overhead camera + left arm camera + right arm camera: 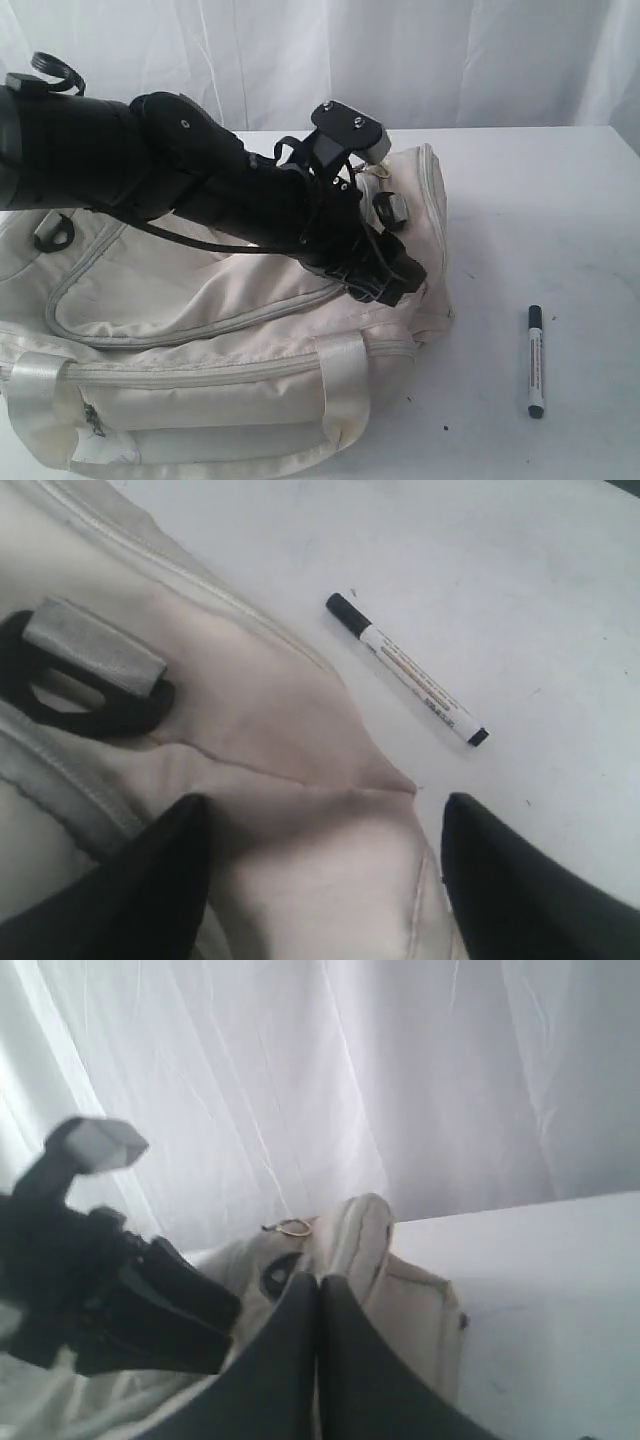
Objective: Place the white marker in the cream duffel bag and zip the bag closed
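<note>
Two black left fingers (pixel 520 890) are being held wide apart, and nothing is being gripped by them. They are being held right over the right end of the big, soft, cream cloth duffel bag (pixel 200 300), and whether the cloth is being touched cannot be told. The long black left arm (pixel 200 180) is being stretched across the top of the bag from the left side. The bag is being carried by the flat white worktop (pixel 560 200). A black plastic ring with a grey strap loop (pixel 90 675) is being shown on the bag's end, close beside the left fingers. The slim white marker with the black cap (pixel 535 360) is being seen lying flat on the worktop, outside the bag, near its right end but not touching it. The black right fingers (pixel 290 1360) are being pressed tightly together with nothing between them. They are being seen only by their own camera, with the bag's end and a white hanging curtain (pixel 400 1080) beyond them.
</note>
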Controlling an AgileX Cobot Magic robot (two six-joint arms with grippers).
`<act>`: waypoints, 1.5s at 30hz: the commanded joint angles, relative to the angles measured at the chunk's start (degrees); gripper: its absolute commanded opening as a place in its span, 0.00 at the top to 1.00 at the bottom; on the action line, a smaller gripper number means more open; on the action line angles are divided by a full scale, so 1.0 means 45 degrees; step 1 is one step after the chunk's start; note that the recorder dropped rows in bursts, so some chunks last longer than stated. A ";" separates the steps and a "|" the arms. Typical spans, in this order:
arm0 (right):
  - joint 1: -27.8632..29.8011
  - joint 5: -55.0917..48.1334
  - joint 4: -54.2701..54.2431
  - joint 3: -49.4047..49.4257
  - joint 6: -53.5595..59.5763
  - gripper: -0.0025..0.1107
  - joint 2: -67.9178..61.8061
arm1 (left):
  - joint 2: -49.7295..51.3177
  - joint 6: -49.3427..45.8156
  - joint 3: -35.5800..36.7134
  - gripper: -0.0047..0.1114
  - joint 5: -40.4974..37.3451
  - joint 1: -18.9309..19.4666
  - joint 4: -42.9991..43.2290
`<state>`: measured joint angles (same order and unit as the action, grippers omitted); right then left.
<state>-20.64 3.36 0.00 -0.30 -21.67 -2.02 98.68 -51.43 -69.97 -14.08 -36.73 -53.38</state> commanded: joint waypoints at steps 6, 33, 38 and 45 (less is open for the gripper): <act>0.0082 0.4232 -0.0615 0.0067 -0.2313 0.98 -0.0126 | -0.0664 -0.0069 -0.0993 0.41 0.1517 0.0020 0.0356; 0.2143 -0.2479 -1.4082 -1.1719 1.7533 0.98 -1.8935 | -0.0506 0.3309 -0.0993 0.41 -0.3687 0.1801 0.6621; 0.4730 -1.1150 -1.1552 -1.4946 1.4449 0.98 -1.9514 | -0.0144 0.2788 -0.0993 0.39 -0.4027 0.1776 0.7086; 0.5550 -1.5324 -0.8800 -1.9491 1.2280 0.98 -2.2170 | 0.0166 0.2534 -0.0993 0.34 -0.4320 0.1776 0.5871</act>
<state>3.72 -57.03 -40.35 -82.63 35.44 -96.97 99.62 -39.64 -74.30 -32.24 -28.75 -23.63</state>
